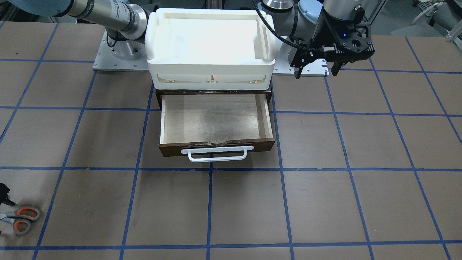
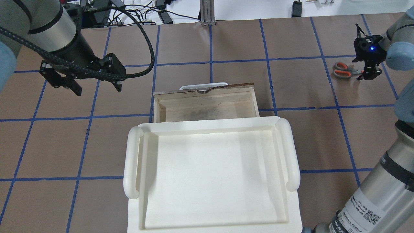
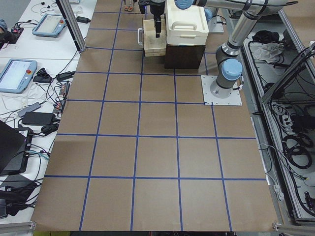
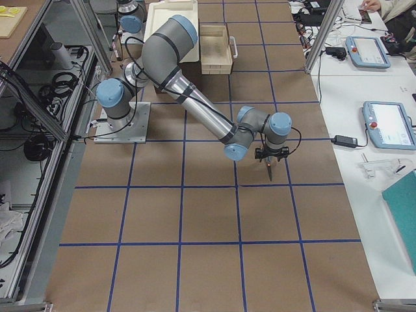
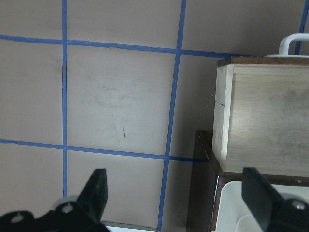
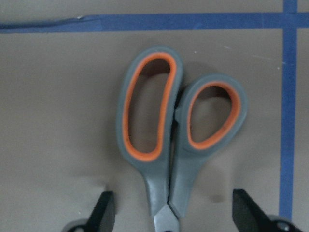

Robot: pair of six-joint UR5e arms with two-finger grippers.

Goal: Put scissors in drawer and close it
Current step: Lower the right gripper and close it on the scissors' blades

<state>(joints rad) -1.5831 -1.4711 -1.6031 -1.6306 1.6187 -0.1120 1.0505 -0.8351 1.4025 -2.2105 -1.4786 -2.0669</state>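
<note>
Right fingers (image 6: 104, 215), wide apart and empty, straddle the scissors (image 6: 169, 140) on the worktop (image 2: 291, 38) at the overhead frame's upper right, long axis running between them, loops uppermost in the wrist view. Left fingers (image 2: 117, 86), open and empty, hang beside the open drawer (image 2: 207, 108).

White plastic tray (image 2: 291, 155) atop a dark cabinet (image 3: 183, 58) on a brown, blue-tape-gridded table (image 1: 325, 202)
</note>
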